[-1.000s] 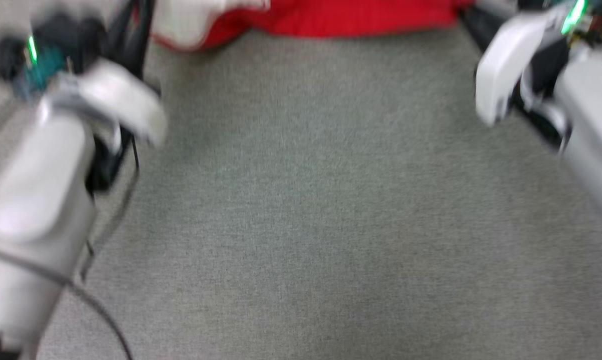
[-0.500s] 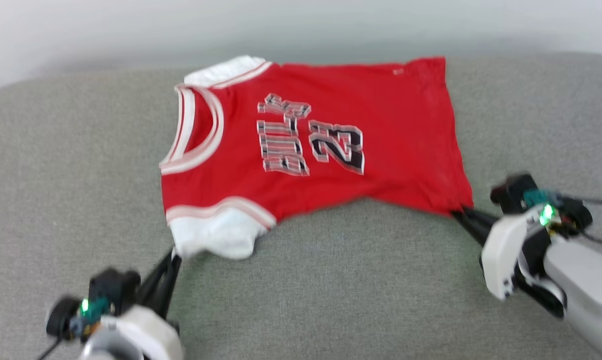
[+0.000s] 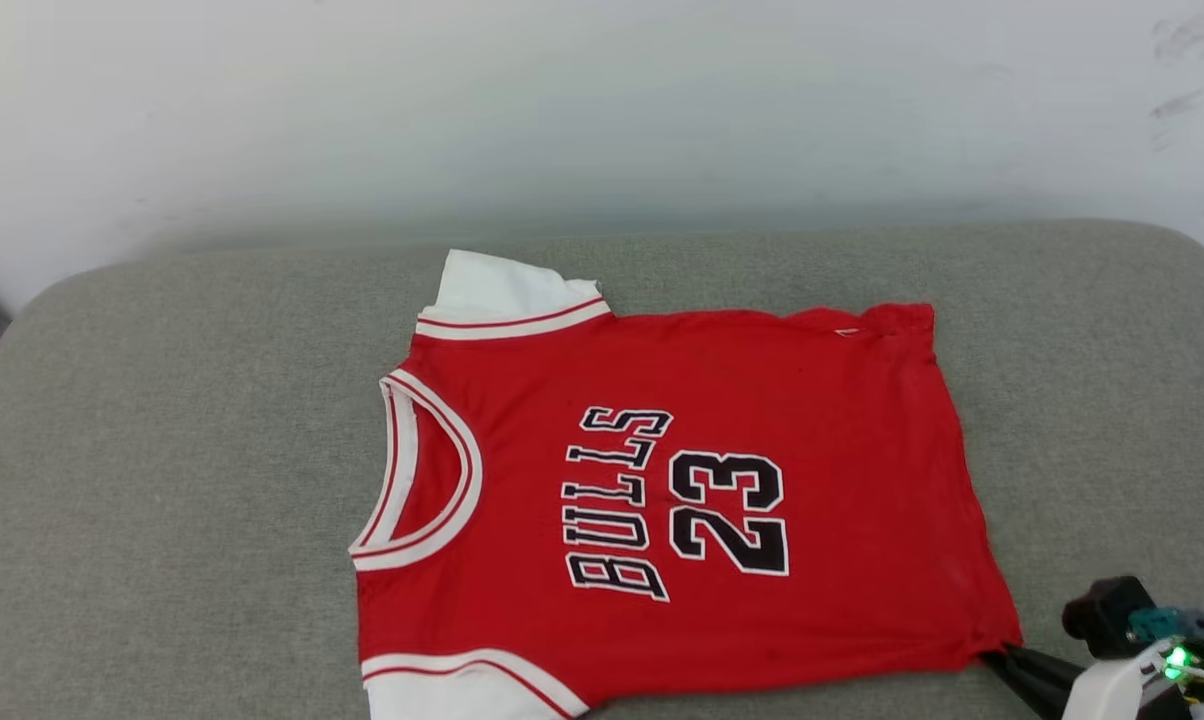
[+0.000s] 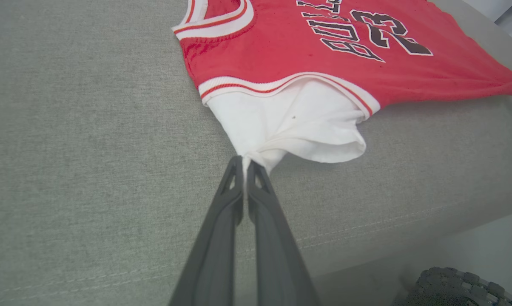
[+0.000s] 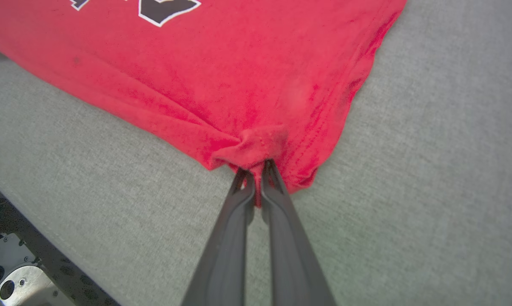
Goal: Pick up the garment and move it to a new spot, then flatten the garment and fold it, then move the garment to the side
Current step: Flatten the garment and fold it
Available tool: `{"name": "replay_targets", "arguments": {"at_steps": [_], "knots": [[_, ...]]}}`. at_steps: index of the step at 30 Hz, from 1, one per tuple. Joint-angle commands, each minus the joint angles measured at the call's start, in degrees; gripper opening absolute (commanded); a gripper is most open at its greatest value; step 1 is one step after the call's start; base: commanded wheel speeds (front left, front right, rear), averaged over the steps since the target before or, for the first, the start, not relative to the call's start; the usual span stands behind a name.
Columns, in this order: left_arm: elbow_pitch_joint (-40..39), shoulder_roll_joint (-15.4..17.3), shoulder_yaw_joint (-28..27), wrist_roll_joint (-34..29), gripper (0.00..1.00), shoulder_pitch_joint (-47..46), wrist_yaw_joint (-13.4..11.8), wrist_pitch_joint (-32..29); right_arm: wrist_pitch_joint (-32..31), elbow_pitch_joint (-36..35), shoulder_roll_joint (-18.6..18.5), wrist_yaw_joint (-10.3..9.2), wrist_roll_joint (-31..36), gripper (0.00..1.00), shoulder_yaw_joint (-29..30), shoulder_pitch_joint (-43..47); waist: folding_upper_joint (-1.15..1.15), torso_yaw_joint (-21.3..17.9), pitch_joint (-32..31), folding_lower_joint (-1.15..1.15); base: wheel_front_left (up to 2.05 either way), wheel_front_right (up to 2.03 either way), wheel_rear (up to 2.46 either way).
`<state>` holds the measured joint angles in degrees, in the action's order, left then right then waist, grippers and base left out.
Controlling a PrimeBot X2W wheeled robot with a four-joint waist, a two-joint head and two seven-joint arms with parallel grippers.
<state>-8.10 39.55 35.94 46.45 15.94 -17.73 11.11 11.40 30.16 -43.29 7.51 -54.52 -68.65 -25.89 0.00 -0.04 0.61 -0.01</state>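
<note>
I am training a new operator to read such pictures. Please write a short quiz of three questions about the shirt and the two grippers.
1. True or false: the shirt lies with its print facing up on the grey cushion.
2. Which part does the left gripper pinch? A collar; B white sleeve; C label.
3. Fill in: the right gripper is shut on a red corner at the shirt's ___.

Key: 1 true. 2 B. 3 hem.
</note>
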Motion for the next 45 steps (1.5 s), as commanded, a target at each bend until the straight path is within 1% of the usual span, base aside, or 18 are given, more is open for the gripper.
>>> {"name": "replay_targets", "arguments": {"at_steps": [1, 5, 8, 12, 17, 23, 26, 27, 28, 33, 40, 45], "knots": [[-0.9, 0.6, 0.1, 0.6, 0.00, 1.4, -0.4, -0.6, 0.1, -0.6, -1.1, -0.04, -0.3, 0.00, 0.8, 1.5, 0.00, 0.4, -0.3, 0.01, 0.00, 0.00, 0.00], [-3.4, 2.2, -0.4, 1.7, 0.00, 3.6, -1.6, -1.9, -0.1, -3.3, -2.9, -0.04, 0.0, 0.00, 3.1, 5.3, 0.00, 0.9, -0.1, 0.01, 0.00, 0.00, 0.00], [-4.8, 2.2, -0.4, 2.5, 0.00, 3.7, -1.2, -2.4, -0.9, -5.1, -3.7, -0.04, 0.8, 0.00, 5.3, 6.9, 0.00, 1.0, 0.2, 0.01, 0.00, 0.00, 0.00], [-4.8, 2.8, -1.0, 0.5, 0.00, 0.5, -1.3, -1.9, -1.8, -6.8, -3.2, -0.04, 2.0, 0.00, 9.1, 7.6, 0.00, 0.9, 1.0, 0.01, 0.00, 0.00, 0.00], [-4.2, 3.9, -1.6, -3.6, 0.00, -6.7, -0.1, -1.9, -3.0, -9.0, -2.8, -0.04, 4.2, 0.00, 14.6, 6.9, 0.00, 0.5, 3.1, 0.01, 0.00, 0.00, 0.00], [-1.8, 2.9, -1.3, -7.1, 0.00, -17.5, 2.8, -3.6, -6.0, -12.3, -2.6, -0.04, 7.2, 0.00, 20.4, 6.1, 0.00, -0.5, 7.0, 0.01, 0.00, 0.00, 0.00], [1.0, 2.8, -1.6, -8.1, 0.00, -22.5, 4.5, -4.4, -7.5, -13.9, -2.1, -0.04, 8.7, 0.00, 23.1, 5.4, 0.00, -1.1, 9.4, 0.01, 0.00, 0.00, 0.00], [1.9, 2.5, -1.5, -8.4, 0.00, -23.9, 5.0, -4.7, -8.1, -14.4, -1.9, -0.04, 9.2, 0.00, 24.0, 5.2, 0.00, -1.3, 10.2, 0.01, 0.00, 0.00, 0.00], [1.9, 2.5, -1.5, -8.4, 0.00, -23.9, 5.0, -4.7, -8.1, -14.4, -1.9, -0.04, 9.2, 0.00, 24.0, 5.2, 0.00, -1.3, 10.2, 0.01, 0.00, 0.00, 0.00], [7.9, 1.4, -1.9, -9.0, 0.00, -30.7, 7.7, -4.4, -11.0, -15.9, -0.3, -0.04, 11.4, 0.00, 27.2, 4.0, 0.00, -1.9, 14.2, 0.01, 0.00, 0.00, 0.00], [18.1, -0.9, -1.5, -9.3, 0.00, -37.2, 11.2, -3.1, -13.7, -15.3, 1.6, -0.04, 13.7, 0.00, 29.1, 2.2, 0.00, -2.2, 19.1, 0.01, 0.00, 0.00, 0.00], [25.8, -2.9, 0.3, -9.7, 0.00, -40.1, 14.3, -2.9, -15.7, -12.6, 3.0, -0.08, 14.9, 0.00, 28.3, 1.3, 0.00, -2.2, 20.7, 0.01, 0.00, 0.00, 0.00]]}}
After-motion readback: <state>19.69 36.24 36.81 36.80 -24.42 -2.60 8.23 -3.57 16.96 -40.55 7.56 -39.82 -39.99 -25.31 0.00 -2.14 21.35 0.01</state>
